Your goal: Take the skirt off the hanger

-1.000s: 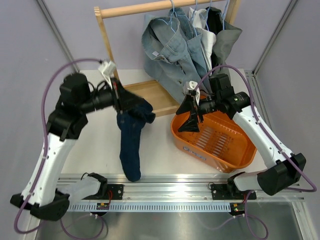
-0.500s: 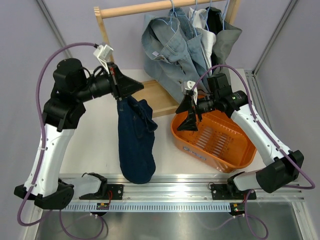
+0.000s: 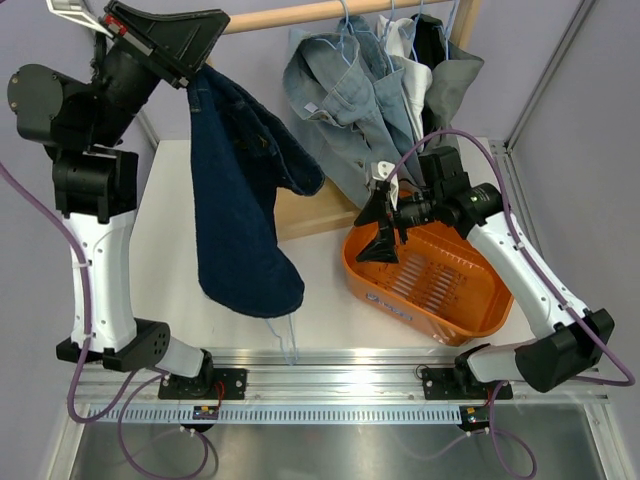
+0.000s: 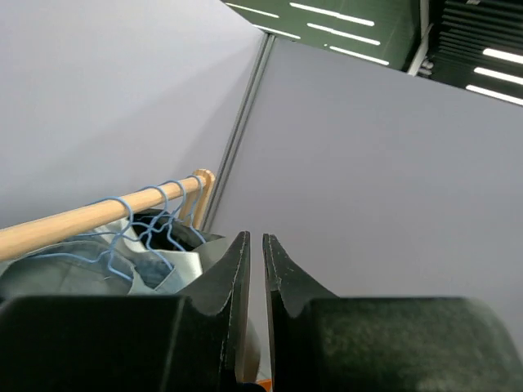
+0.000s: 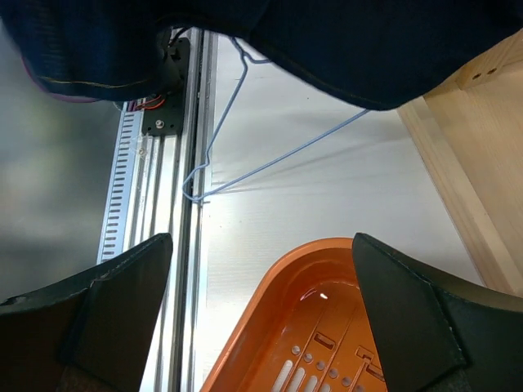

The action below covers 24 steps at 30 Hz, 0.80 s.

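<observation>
Two arms, one busy; on your left, the left gripper (image 3: pixel 185 65) sits high, jaws pinched almost shut on the top of the skirt (image 3: pixel 235 200), whose long axis runs steeply down from it toward the near edge of the table (image 3: pixel 330 310); the hanger (image 5: pixel 214 139) pokes out below the skirt's low end, a shoulder corner toward the near rail (image 3: pixel 340 372), though you cannot tell whether it dangles or rests on the table; on your right, the right gripper (image 3: pixel 383 232) gapes wide and empty over the rim of the orange basket (image 3: pixel 470 300), so the hanger lies below and to its left, nearer this arm.
</observation>
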Each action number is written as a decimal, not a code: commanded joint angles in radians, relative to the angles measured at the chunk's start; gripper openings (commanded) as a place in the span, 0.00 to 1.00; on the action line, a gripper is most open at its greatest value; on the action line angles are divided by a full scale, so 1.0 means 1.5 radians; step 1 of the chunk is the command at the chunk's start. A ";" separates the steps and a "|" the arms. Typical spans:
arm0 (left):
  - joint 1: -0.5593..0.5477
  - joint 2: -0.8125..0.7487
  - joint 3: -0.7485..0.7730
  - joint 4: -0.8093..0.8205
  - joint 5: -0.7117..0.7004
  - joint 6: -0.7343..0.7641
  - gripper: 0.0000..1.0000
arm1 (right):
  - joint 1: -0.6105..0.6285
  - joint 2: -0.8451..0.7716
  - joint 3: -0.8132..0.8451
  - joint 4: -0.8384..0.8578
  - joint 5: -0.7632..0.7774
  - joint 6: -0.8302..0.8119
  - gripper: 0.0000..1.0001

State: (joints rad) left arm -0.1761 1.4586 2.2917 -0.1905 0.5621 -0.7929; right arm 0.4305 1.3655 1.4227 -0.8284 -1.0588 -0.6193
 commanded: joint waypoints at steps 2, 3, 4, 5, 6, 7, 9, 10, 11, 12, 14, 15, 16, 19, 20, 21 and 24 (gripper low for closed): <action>0.003 0.028 0.012 0.100 -0.017 -0.087 0.00 | 0.007 -0.039 -0.013 0.001 0.010 0.018 0.99; 0.002 0.026 0.009 0.097 -0.017 -0.086 0.00 | 0.007 -0.041 -0.015 0.005 0.007 0.021 0.99; 0.003 0.025 0.006 0.095 -0.016 -0.084 0.00 | 0.007 -0.040 -0.015 0.005 0.005 0.024 0.99; 0.003 0.024 0.004 0.094 -0.015 -0.082 0.00 | 0.007 -0.040 -0.014 0.005 0.003 0.027 1.00; 0.002 0.024 0.004 0.087 -0.013 -0.080 0.00 | 0.007 -0.038 -0.012 0.004 0.002 0.027 0.99; 0.003 0.024 0.002 0.084 -0.013 -0.077 0.00 | 0.007 -0.038 -0.011 0.003 0.001 0.027 0.99; 0.004 0.023 0.000 0.076 -0.012 -0.072 0.00 | 0.007 -0.034 -0.006 -0.002 0.002 0.025 1.00; 0.003 0.023 0.000 0.074 -0.011 -0.070 0.00 | 0.007 -0.033 -0.003 -0.004 0.001 0.024 0.99; 0.004 0.023 -0.001 0.072 -0.009 -0.069 0.00 | 0.007 -0.031 0.000 -0.006 0.001 0.022 0.99; 0.004 0.023 -0.005 0.068 -0.007 -0.067 0.00 | 0.007 -0.030 0.000 -0.009 0.001 0.021 1.00; 0.003 0.021 -0.013 0.069 -0.004 -0.067 0.00 | 0.007 -0.029 0.002 -0.011 0.001 0.019 1.00; 0.003 0.019 -0.015 0.068 -0.003 -0.066 0.00 | 0.007 -0.028 0.001 -0.015 0.002 0.017 0.99; 0.003 0.019 -0.016 0.069 0.002 -0.067 0.00 | 0.007 -0.029 0.001 -0.016 0.004 0.016 1.00; 0.003 0.033 0.004 0.100 0.034 -0.095 0.00 | 0.008 -0.029 0.004 -0.027 0.008 0.009 0.99; 0.003 0.041 0.017 0.113 0.045 -0.108 0.00 | 0.007 -0.028 0.008 -0.034 0.008 0.003 0.99; 0.003 0.051 0.032 0.124 0.066 -0.120 0.00 | 0.007 -0.028 0.011 -0.036 0.010 0.002 0.99; 0.003 0.066 0.049 0.124 0.078 -0.135 0.00 | 0.007 -0.028 0.016 -0.042 0.015 -0.003 0.99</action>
State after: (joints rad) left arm -0.1745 1.5566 2.3066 -0.1223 0.6224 -0.9348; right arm 0.4305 1.3235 1.4063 -0.8707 -1.0542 -0.6006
